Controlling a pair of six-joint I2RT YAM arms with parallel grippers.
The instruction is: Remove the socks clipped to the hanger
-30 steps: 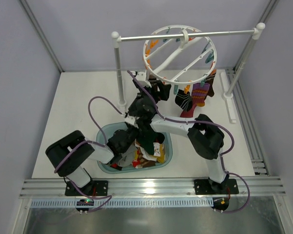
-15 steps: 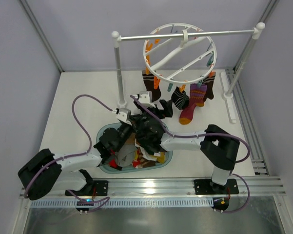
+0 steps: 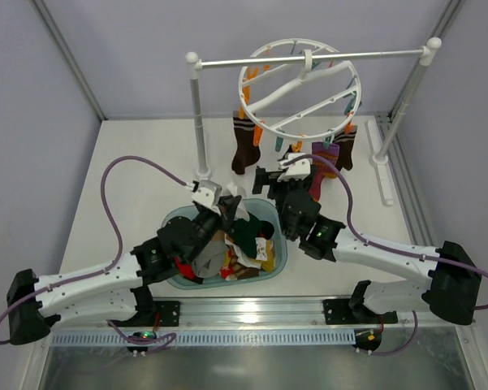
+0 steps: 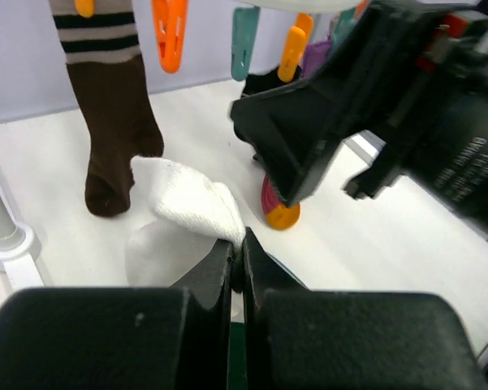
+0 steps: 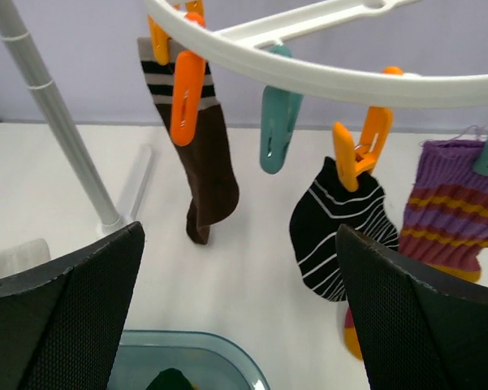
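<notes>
The arms are still close together near the hanger [image 5: 308,75], and its white ring, rimmed with orange and teal clips [image 5: 187,97], carries a brown sock [image 5: 207,162], a black thin-striped sock [image 5: 337,219] and a purple striped sock [image 5: 446,211] dangling above the surface [image 3: 130,162]. Nearer in, the left jaws pinch shut on a white sock [image 4: 191,199] at the teal basin [image 3: 278,244], while the right jaws gape wide open, facing the clipped socks.

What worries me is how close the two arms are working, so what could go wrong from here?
1. The left tool pinches only a small part of the white sock; it might slip and land outside the basin.
2. The right arm looms right beside that tool, so they could bump.
3. The open right tool faces the black striped sock with the purple striped sock alongside; it may snag both.
</notes>
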